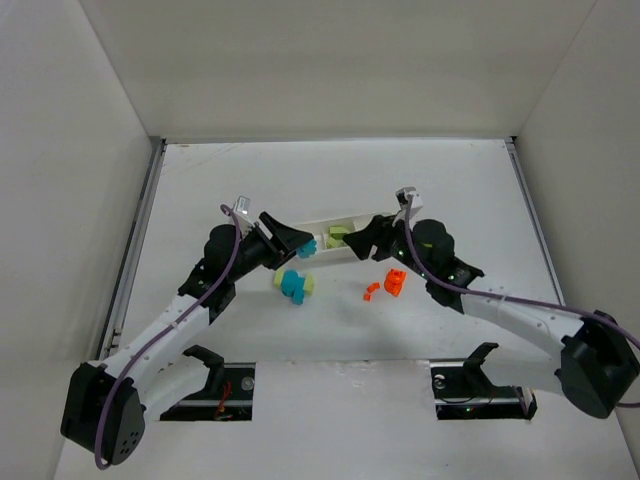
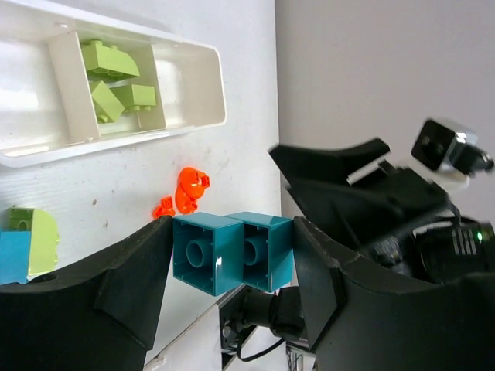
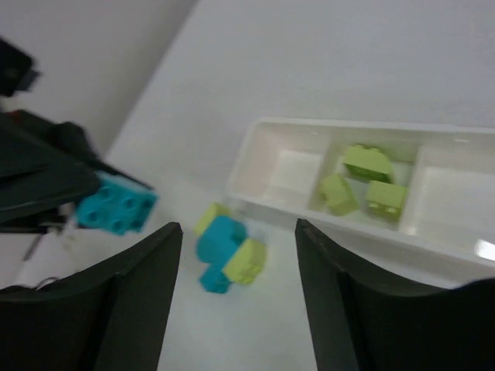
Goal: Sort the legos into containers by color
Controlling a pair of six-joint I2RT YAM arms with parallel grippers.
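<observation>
My left gripper is shut on a cyan-blue brick, held above the table near the left end of the white tray; the brick also shows in the top view and the right wrist view. The tray's middle compartment holds three yellow-green bricks. A joined cyan and yellow-green clump lies on the table in front of the tray. Two orange-red bricks lie right of it. My right gripper is open and empty above the tray.
White walls enclose the table on three sides. The tray's two end compartments look empty. The arm bases and their black mounts sit at the near edge.
</observation>
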